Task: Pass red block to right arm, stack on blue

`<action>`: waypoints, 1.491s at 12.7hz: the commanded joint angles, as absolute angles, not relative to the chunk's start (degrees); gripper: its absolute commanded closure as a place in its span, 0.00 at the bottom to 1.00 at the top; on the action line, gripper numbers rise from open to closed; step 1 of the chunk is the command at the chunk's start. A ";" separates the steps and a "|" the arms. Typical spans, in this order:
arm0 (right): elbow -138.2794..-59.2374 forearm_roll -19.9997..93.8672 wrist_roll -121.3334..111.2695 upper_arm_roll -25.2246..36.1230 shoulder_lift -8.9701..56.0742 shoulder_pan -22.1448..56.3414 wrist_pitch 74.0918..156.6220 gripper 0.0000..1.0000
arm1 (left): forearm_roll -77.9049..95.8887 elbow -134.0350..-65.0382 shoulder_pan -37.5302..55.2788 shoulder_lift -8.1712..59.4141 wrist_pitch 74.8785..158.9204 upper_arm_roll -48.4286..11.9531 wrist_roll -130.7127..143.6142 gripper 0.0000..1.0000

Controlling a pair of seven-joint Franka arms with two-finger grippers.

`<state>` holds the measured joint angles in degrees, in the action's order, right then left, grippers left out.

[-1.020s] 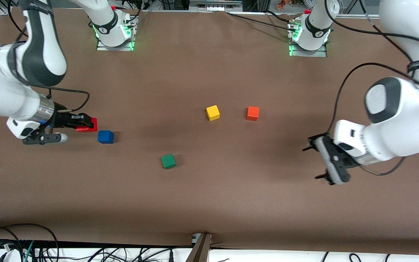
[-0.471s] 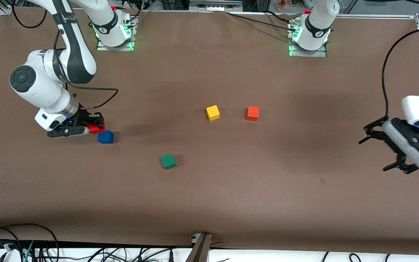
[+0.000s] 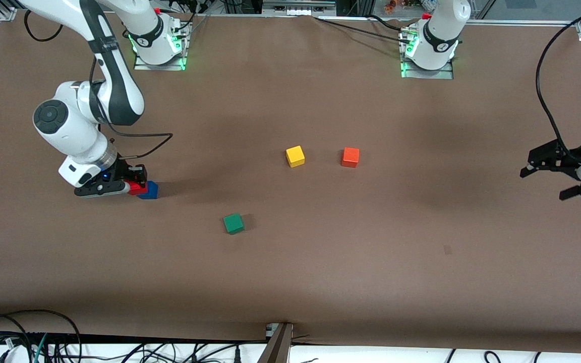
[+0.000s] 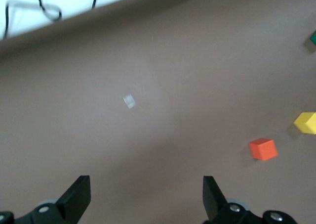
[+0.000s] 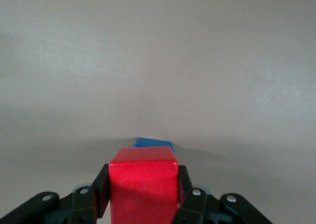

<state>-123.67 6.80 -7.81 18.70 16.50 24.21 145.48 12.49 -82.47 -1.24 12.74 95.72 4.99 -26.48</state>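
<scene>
My right gripper (image 3: 136,184) is shut on the red block (image 3: 138,188) and holds it in the air above the blue block (image 3: 150,190), overlapping its edge toward the right arm's end of the table. In the right wrist view the red block (image 5: 143,187) sits between my fingers (image 5: 100,188), and only a corner of the blue block (image 5: 154,143) shows past it. My left gripper (image 3: 558,176) is open and empty, up over the left arm's end of the table; its wrist view shows both fingertips (image 4: 79,197) wide apart over bare table.
A green cube (image 3: 233,223) lies nearer the front camera than the blue block. A yellow cube (image 3: 295,156) and an orange cube (image 3: 350,157) sit mid-table; both show in the left wrist view (image 4: 262,149). Cables run along the front edge.
My right gripper has carried the red block toward and over the blue block, lowering. My left arm has swung away to the table's end and risen.
</scene>
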 commanded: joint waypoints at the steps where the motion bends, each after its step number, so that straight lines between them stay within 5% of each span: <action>1: -123.66 6.59 -7.65 18.72 16.96 23.64 146.34 1.00 | 8.10 -85.43 -0.79 8.36 90.20 4.49 -14.45 0.00; 19: -123.40 6.94 -2.11 18.72 19.51 24.35 148.54 1.00 | 2.37 -87.54 0.53 5.98 85.61 -0.26 -1.41 0.00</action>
